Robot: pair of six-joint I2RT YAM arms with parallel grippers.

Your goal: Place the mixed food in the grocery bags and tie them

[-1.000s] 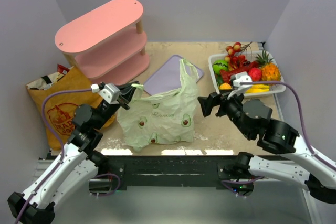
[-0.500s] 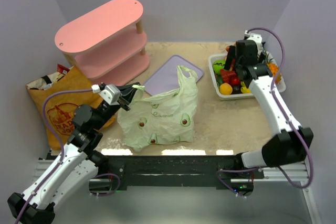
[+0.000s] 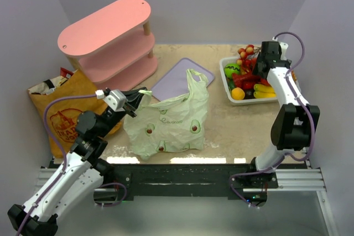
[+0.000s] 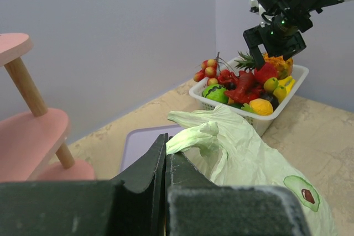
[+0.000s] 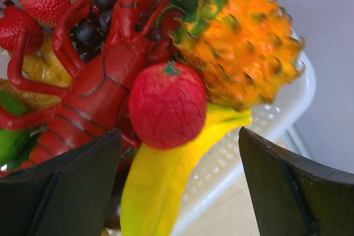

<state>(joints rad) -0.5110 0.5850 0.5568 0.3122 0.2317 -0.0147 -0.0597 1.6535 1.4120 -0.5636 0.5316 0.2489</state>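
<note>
The pale-green plastic bag [image 3: 168, 120] lies slumped on the table's middle. My left gripper [image 3: 137, 95] is shut on one of its handles [image 4: 206, 135], with the jaws pressed together [image 4: 165, 143]. The yellow paper bag [image 3: 61, 115] with the red print stands at the left. My right gripper [image 3: 270, 54] is open above the white basket [image 3: 228, 84] of toy food. In the right wrist view its jaws [image 5: 178, 134] straddle a red round fruit [image 5: 167, 105] and a yellow banana [image 5: 160, 192] without touching them. No snack packets or bread loaf show.
A pink three-tier shelf [image 3: 108, 40] stands at the back left. A lilac board [image 3: 174, 75] lies behind the plastic bag. The basket also holds a red lobster [image 5: 91, 95], an orange pineapple [image 5: 243, 53], grapes and strawberries. Walls close in on both sides.
My right arm has swung from beside the plastic bag's right edge out to the far right, and now hovers over the basket. The left gripper and the bag have not moved.
</note>
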